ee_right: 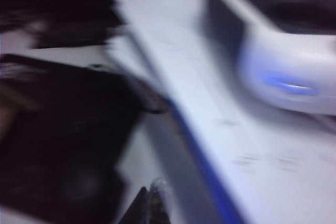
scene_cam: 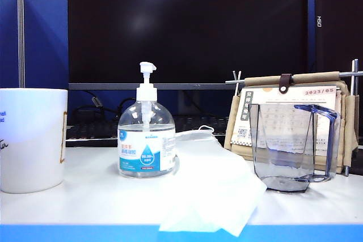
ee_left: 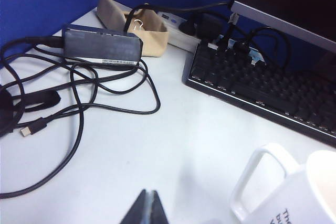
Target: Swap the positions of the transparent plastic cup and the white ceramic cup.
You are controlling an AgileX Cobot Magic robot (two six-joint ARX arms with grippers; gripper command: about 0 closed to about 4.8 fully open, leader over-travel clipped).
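**Cup swap: both cups standing at their own ends, neither pincer holding anything**

The white ceramic cup [scene_cam: 31,139] is sitting upright near the counter's left edge; the transparent plastic cup [scene_cam: 292,147] is standing upright near the right edge, well apart from it. Between them, the pump bottle [scene_cam: 147,134] is standing with the white tissue [scene_cam: 212,188] spreading from beside it toward the front edge.

The left pincer [ee_left: 147,208] is hanging above bare counter [ee_left: 173,145] with jaws pressed together, empty, the white ceramic cup's handle [ee_left: 260,179] near it. The right pincer [ee_right: 149,203] is also showing closed tips, empty; its view is heavily smeared, so surroundings are unreadable apart from a blue-edged counter rim.

Risks, as judged:
- Jaws are shut, so a descent without opening would be knocking a cup over.
- Carrying either cup across could be clipping the tall pump bottle.
- Tissue could be dragging under a cup set down on it, leaving it tilted.
- The faceted clear walls may be slipping in a grip.
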